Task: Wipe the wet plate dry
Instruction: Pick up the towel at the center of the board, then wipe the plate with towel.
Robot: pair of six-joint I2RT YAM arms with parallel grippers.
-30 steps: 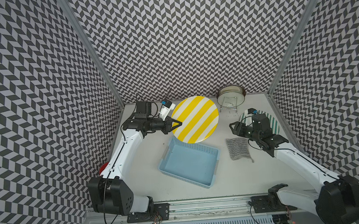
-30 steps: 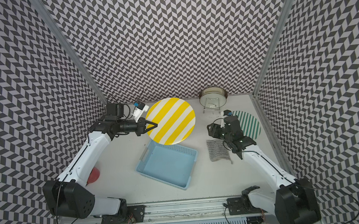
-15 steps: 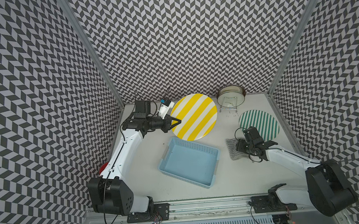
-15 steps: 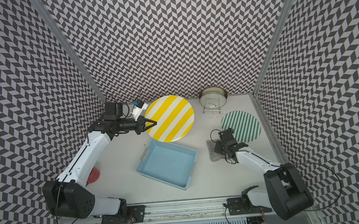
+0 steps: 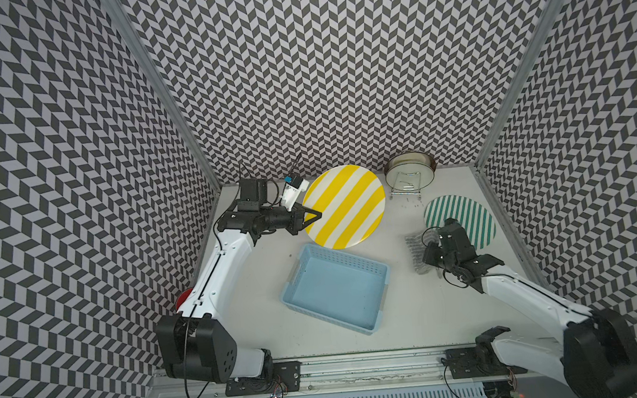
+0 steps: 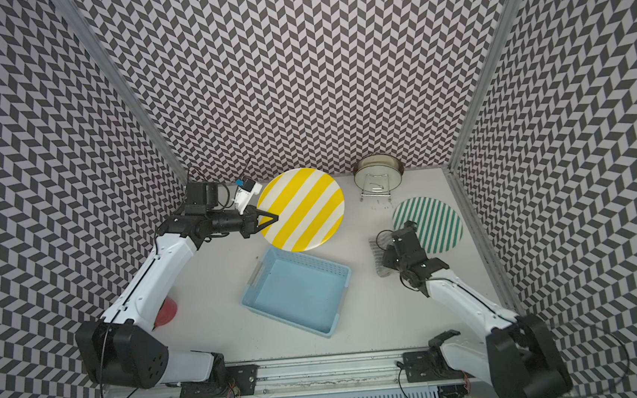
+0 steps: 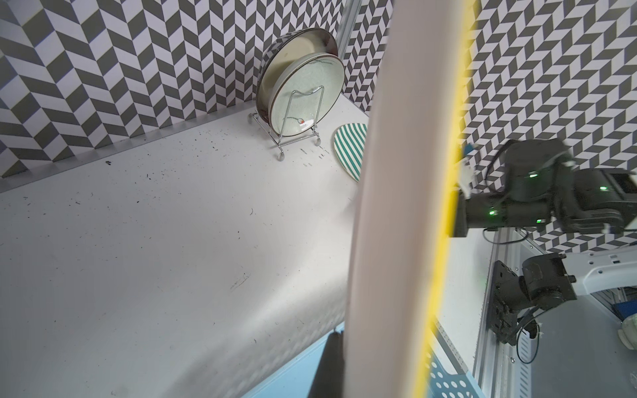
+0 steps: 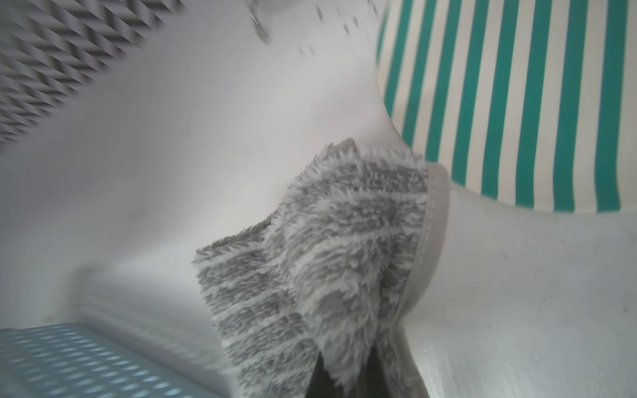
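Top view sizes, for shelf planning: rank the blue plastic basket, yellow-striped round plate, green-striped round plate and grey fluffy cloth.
In a top view:
1. blue plastic basket
2. yellow-striped round plate, held up nearer the camera, so unsure
3. green-striped round plate
4. grey fluffy cloth, partly hidden

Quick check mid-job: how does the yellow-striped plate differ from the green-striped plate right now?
Stripes: the yellow-striped plate has broad yellow bands; the green-striped plate has many narrow green ones.
Pose: the yellow-striped plate is tilted up off the table; the green-striped plate lies flat on it.
Grip: the left pincer clamps the yellow-striped plate's rim; nothing holds the green-striped plate.
Both are round, striped on a pale ground.
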